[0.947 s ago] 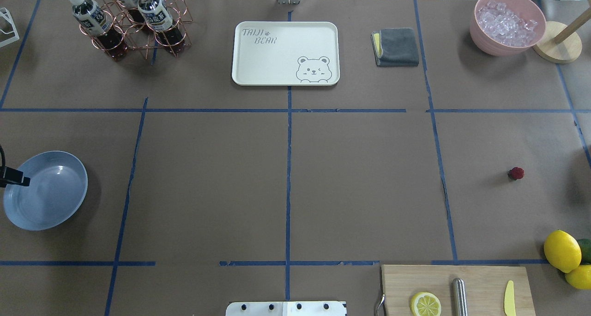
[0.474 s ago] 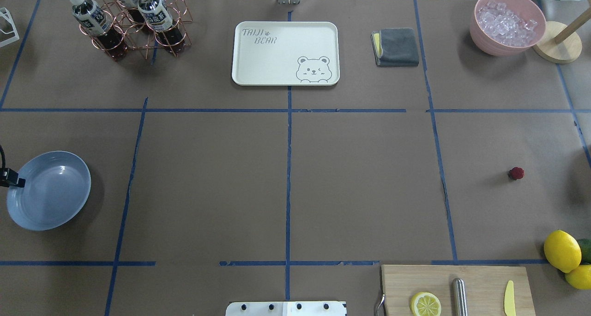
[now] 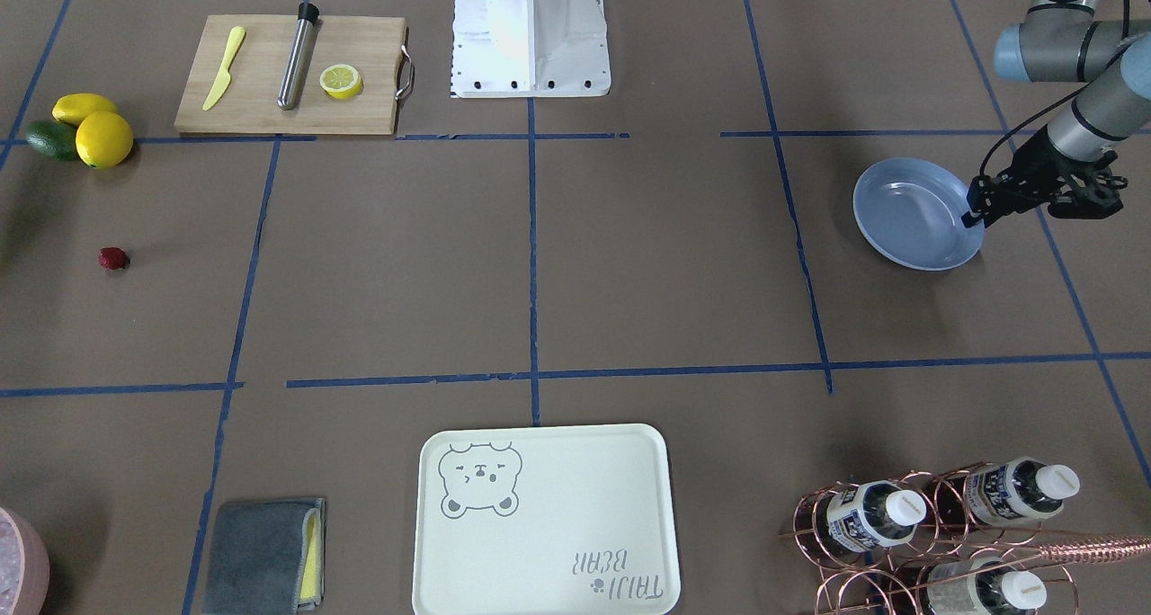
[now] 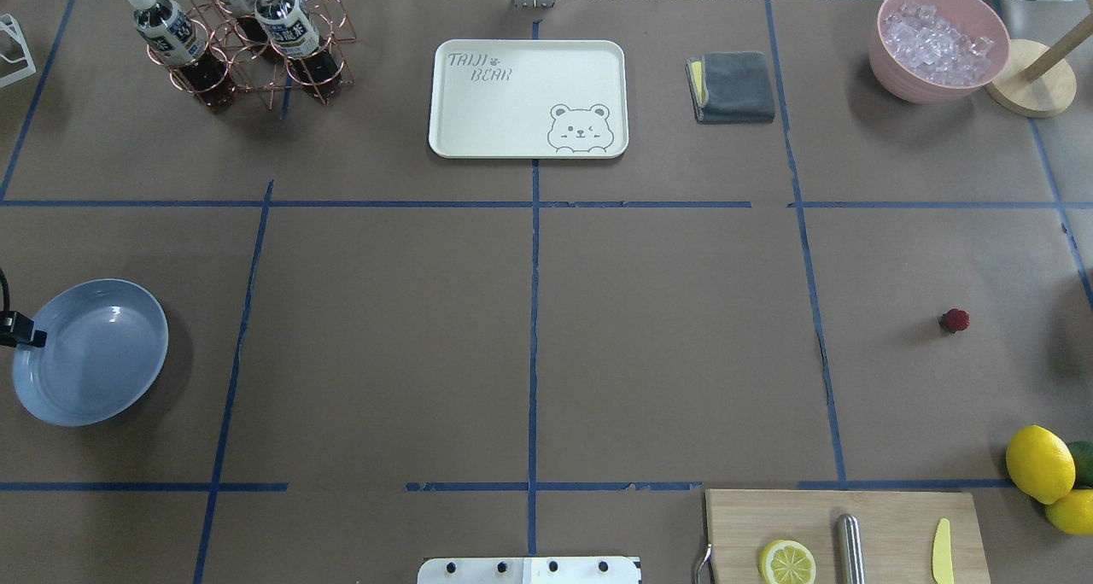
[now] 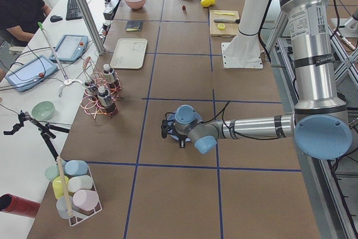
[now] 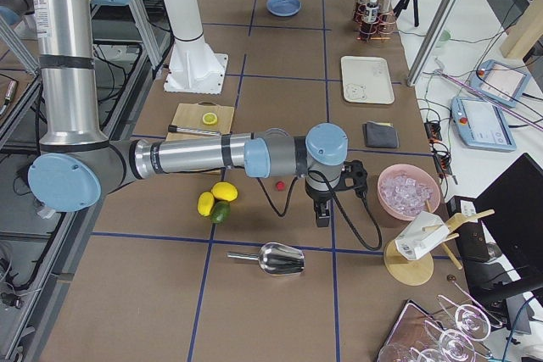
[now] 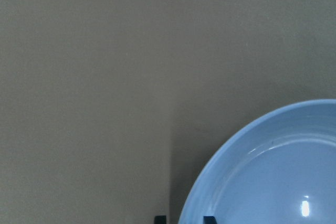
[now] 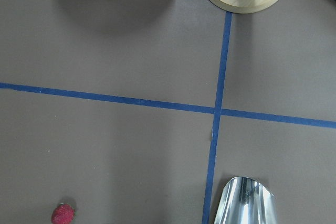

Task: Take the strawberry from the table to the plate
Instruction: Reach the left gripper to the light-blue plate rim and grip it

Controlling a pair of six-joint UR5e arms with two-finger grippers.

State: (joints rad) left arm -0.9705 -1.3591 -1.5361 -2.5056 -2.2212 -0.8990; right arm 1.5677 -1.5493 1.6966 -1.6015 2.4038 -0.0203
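The strawberry (image 4: 955, 320) lies on the bench (image 4: 666, 353) near the right tool (image 6: 323, 218), can't tell if that tool's open. Left tool (image 3: 971, 212) straddles the plate (image 3: 908, 224) rim, pinch unclear. Long carry: tiny berry could slip and roll.

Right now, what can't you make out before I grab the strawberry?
- Left gripper: only the jaws' tips show, cut by the left wrist view's bottom edge; grip on plate rim unclear.
- Right gripper: seen only in exterior right, side-on; open or shut unknown.
- Strawberry: too small for detail.
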